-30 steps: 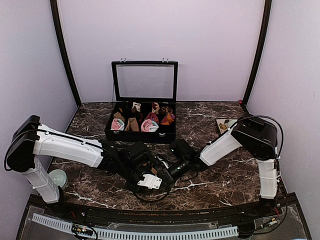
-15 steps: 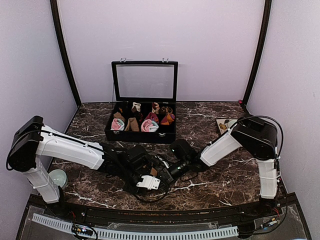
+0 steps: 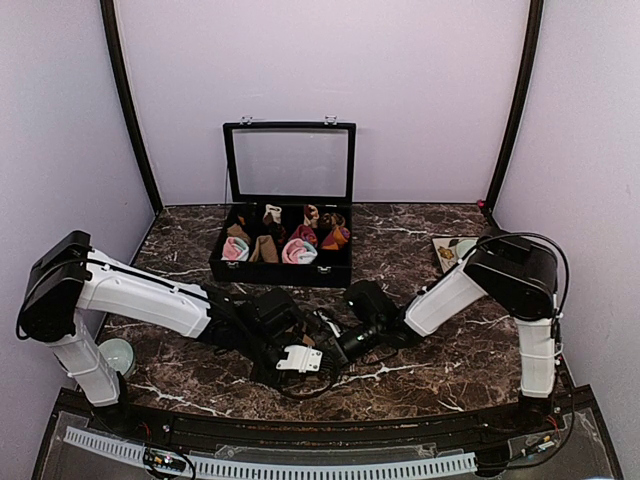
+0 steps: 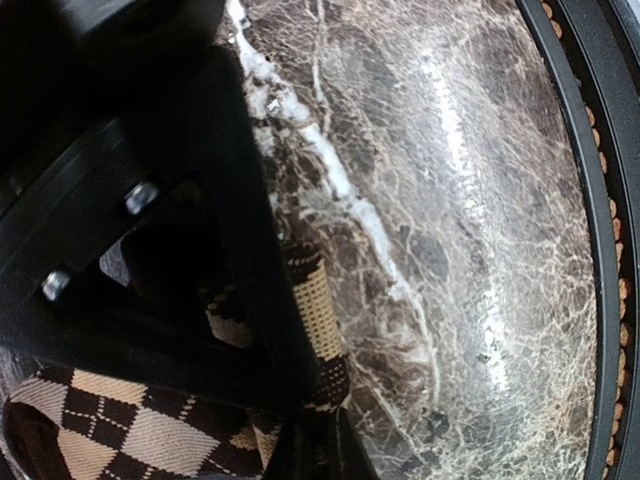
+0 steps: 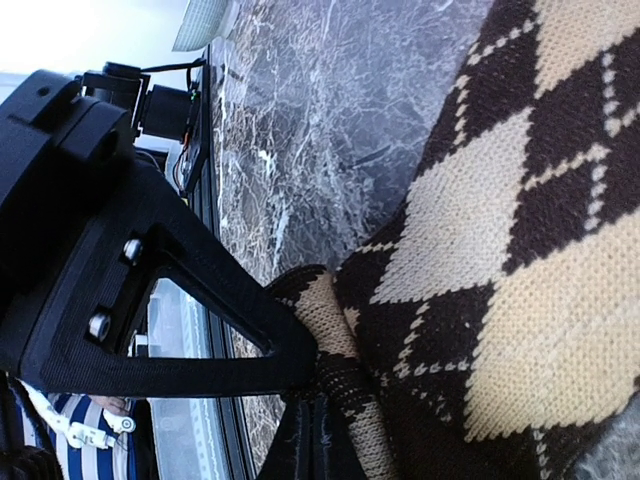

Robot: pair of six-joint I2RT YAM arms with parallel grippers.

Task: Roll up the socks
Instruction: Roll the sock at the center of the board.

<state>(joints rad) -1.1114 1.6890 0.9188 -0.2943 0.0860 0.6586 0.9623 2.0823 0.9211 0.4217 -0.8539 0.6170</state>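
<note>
Jaws of the left gripper (image 4: pixel 312 445) are closed tight. In the left wrist view a ribbed band of the brown-and-beige diamond sock (image 4: pixel 120 430) runs down into the tips, so I judge it pinched there by its edge, while the rest of the knit bunches toward 7 o'clock of that view. From above, the sock sits low on the table (image 3: pixel 430 360), at about 6 o'clock, almost wholly hidden between the two wrists. The open black case (image 3: pixel 288 272) of rolled socks stands well apart at 12 o'clock. The right gripper (image 5: pixel 320 435) reaches in from 3 o'clock and is likewise clamped shut. Its own view shows the tips meeting on a ribbed fold at 6 o'clock, with the diamond panel spreading up toward 2 o'clock. The long magenta sock I cannot pick out on the table. As a thing to handle, this knit looks light, limp and stretchy: it will not hold a shape by itself, will sag between two holds, and a roll will likely spring loose once let go. It should not be slippery, since the weave gives grip, nor fragile, though a loop could snag on a fingertip. The ribbed cuff looks the best hold, being thicker and firmer than the panel. Taking both layers together there should keep the roll even.
</note>
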